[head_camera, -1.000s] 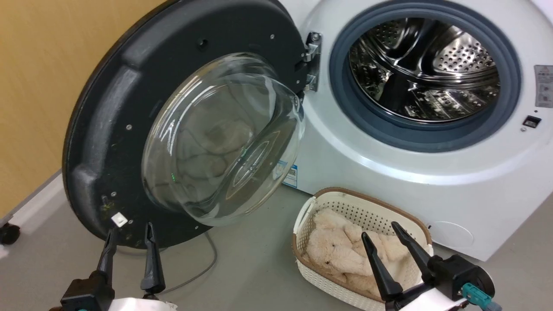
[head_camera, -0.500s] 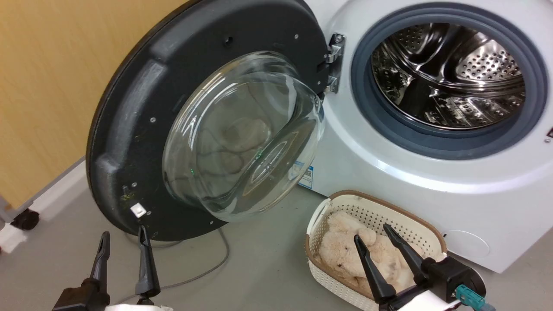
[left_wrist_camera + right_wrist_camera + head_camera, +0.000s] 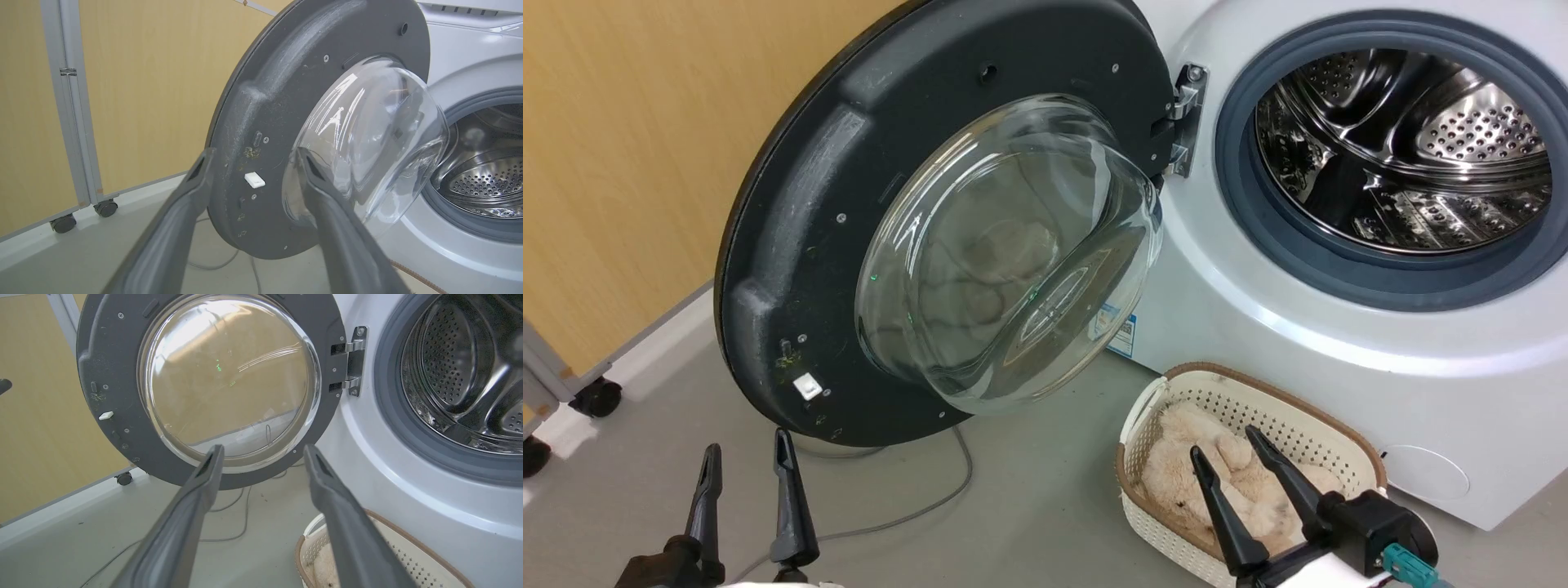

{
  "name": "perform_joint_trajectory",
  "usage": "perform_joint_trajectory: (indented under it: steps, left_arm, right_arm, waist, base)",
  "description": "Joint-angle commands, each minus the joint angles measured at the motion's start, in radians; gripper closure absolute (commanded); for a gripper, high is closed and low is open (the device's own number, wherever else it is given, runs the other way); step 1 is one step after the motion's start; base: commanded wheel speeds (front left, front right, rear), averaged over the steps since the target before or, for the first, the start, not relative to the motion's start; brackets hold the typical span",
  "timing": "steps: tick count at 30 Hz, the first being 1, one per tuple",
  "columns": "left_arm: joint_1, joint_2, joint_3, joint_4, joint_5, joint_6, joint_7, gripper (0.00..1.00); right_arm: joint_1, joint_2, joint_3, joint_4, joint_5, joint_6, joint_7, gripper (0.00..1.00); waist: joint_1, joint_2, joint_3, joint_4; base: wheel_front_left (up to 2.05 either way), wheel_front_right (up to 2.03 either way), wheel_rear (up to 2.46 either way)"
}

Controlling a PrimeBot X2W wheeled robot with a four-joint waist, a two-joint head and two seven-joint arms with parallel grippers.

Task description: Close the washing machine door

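Washing machine door [image 3: 800, 245] hangs wide open on its hinge, left of the drum opening of the washing machine [image 3: 1258, 327], glass bowl facing out. L gripper [image 3: 747, 441]: fingers apart, empty, just below the door's lower rim, no contact. R gripper [image 3: 1224, 441]: fingers apart, empty, overlapping the white basket [image 3: 1307, 425] w/ plush toy in head view.

place: laundry corner | cues: washing machine [image 3: 1298, 359], basket [image 3: 1168, 523], wheeled partition [image 3: 69, 122]

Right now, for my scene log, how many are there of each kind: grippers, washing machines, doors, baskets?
grippers: 2, the left gripper and the right gripper
washing machine: 1
washing machine door: 1
laundry basket: 1
Total: 5
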Motion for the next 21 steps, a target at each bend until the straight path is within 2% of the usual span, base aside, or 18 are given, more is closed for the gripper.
perform_joint_trajectory:
  steps: [1,5,6,7,13,16,18,21]
  left_arm:
    - [0.014,-0.001,0.002,-0.002,0.002,0.004,-0.005,0.00]
    - [0.013,-0.001,0.001,-0.001,0.003,0.002,-0.005,0.00]
    - [0.007,-0.001,0.010,-0.015,0.000,0.000,-0.005,0.87]
    - [0.003,-0.001,0.016,-0.025,-0.001,-0.003,-0.005,1.00]
    - [-0.038,-0.001,0.082,-0.094,0.045,-0.036,-0.005,1.00]
    - [-0.094,0.001,0.164,-0.111,-0.010,-0.072,-0.005,1.00]
    - [-0.146,0.036,0.216,-0.104,-0.004,-0.122,-0.005,1.00]
    - [-0.239,0.091,0.267,-0.068,-0.029,-0.165,-0.005,1.00]
  right_arm:
    - [-0.012,-0.005,-0.001,0.001,0.004,0.001,-0.005,0.00]
    - [-0.006,-0.005,-0.006,-0.001,0.002,0.001,-0.005,0.00]
    - [-0.004,-0.004,-0.006,-0.001,0.001,0.001,-0.005,0.00]
    - [-0.003,-0.004,-0.007,-0.001,0.001,0.001,-0.005,0.00]
    - [0.001,-0.005,-0.007,-0.004,-0.003,0.001,-0.005,0.00]
    - [0.004,-0.008,-0.016,-0.010,-0.009,0.001,-0.005,0.00]
    - [0.008,-0.012,-0.023,-0.017,-0.016,0.001,-0.005,0.00]
    - [0.015,-0.017,-0.035,-0.028,-0.030,0.001,-0.005,0.00]
  waist:
    - [0.0000,0.0000,0.001,0.000]
    - [0.0000,0.0000,0.003,0.002]
    - [0.0000,0.0000,0.004,0.003]
    - [0.0000,0.0000,0.005,0.004]
    - [0.0000,0.0000,0.009,0.005]
    - [0.0000,0.0000,0.017,0.001]
    - [0.0000,0.0000,0.024,-0.002]
    - [0.0000,0.0000,0.041,-0.003]
  base:
    - [0.00,0.00,0.00]
    - [0.00,0.00,0.00]
    - [0.00,0.00,0.00]
    - [0.00,0.00,0.00]
    - [0.00,0.00,0.00]
    - [0.00,0.00,0.00]
    - [0.00,0.00,0.00]
    - [0.00,0.00,0.00]
